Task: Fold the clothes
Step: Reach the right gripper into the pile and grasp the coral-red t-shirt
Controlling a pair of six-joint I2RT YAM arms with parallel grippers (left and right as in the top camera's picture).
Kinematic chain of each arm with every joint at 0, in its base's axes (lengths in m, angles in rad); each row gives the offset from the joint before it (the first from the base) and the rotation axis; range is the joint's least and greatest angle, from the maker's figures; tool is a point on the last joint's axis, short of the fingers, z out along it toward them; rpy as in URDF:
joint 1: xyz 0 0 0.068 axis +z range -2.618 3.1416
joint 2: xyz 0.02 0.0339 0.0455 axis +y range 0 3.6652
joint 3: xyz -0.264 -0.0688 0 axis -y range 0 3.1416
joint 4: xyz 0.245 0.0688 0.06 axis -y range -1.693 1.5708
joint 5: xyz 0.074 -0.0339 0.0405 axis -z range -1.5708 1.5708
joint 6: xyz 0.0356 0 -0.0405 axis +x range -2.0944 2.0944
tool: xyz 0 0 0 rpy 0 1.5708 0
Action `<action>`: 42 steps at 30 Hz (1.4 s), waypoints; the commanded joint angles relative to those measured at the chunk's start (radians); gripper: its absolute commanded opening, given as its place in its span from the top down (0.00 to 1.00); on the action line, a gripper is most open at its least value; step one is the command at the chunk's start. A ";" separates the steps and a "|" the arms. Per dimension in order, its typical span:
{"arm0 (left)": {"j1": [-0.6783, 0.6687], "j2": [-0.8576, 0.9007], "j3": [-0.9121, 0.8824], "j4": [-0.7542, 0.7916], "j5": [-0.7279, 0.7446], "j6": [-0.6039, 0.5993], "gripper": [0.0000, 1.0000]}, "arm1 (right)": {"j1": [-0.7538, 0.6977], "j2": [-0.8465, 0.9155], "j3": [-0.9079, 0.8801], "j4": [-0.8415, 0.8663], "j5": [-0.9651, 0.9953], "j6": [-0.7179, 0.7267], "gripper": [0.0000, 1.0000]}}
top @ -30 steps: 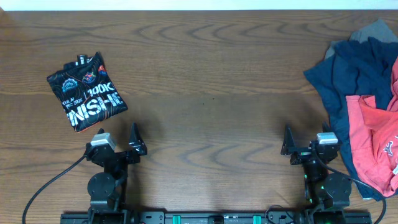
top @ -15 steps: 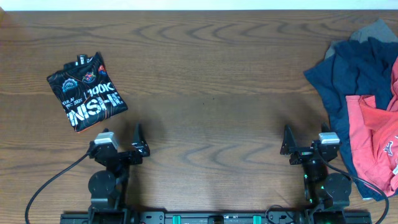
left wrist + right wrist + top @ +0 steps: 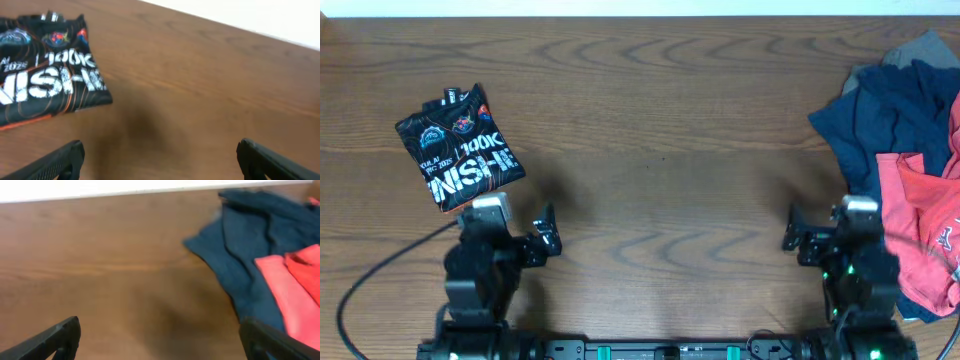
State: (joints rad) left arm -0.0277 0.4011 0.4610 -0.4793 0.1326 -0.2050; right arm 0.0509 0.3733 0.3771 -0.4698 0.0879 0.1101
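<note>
Turned at the wrist under the overhead camera since a second ago, and looming larger there: both arms, with all the clothing unmoved. Left gripper (image 3: 548, 232) (image 3: 160, 150): jaws spread wide, nothing between them, no cloth touched, bare table (image 3: 660, 120) ahead. Right gripper (image 3: 792, 228) (image 3: 159, 330): jaws likewise wide apart and empty. Near the left gripper, just beyond it and to its left: folded black shirt (image 3: 460, 147) (image 3: 47, 82), a nearly square packet lying flat and turned askew, collar edge toward the far left, white lettering rising toward the right. Beyond the right gripper and to its right, at the table's right edge: unfolded heap made up of navy garment (image 3: 890, 110) (image 3: 240, 250), coral garment (image 3: 920, 200) (image 3: 292, 287) lying over it, and grey piece (image 3: 920, 45) at the far end. Long axis of the heap running from the near edge to the far edge. Packet and heap well apart, with bare wood between.
</note>
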 commanded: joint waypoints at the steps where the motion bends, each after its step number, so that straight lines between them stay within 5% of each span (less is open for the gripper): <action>1: 0.006 0.097 0.106 -0.075 0.014 0.013 0.02 | -0.024 0.168 0.117 -0.059 0.076 0.031 0.01; 9: 0.006 0.237 0.204 -0.209 0.014 0.013 0.02 | -0.069 0.568 0.288 -0.099 0.069 0.032 0.01; 15: 0.006 0.245 0.204 -0.200 0.014 0.013 0.02 | -0.147 0.739 0.288 -0.163 0.422 0.216 0.01; 23: 0.006 0.245 0.204 -0.200 0.014 0.013 0.02 | -0.326 0.877 0.287 -0.155 0.430 0.286 0.03; 42: 0.006 0.245 0.204 -0.200 0.014 0.013 0.02 | -0.499 0.969 0.278 -0.092 0.408 0.306 0.43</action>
State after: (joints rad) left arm -0.0277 0.6460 0.6434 -0.6807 0.1360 -0.2050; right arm -0.4271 1.3338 0.6472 -0.5671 0.4881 0.3985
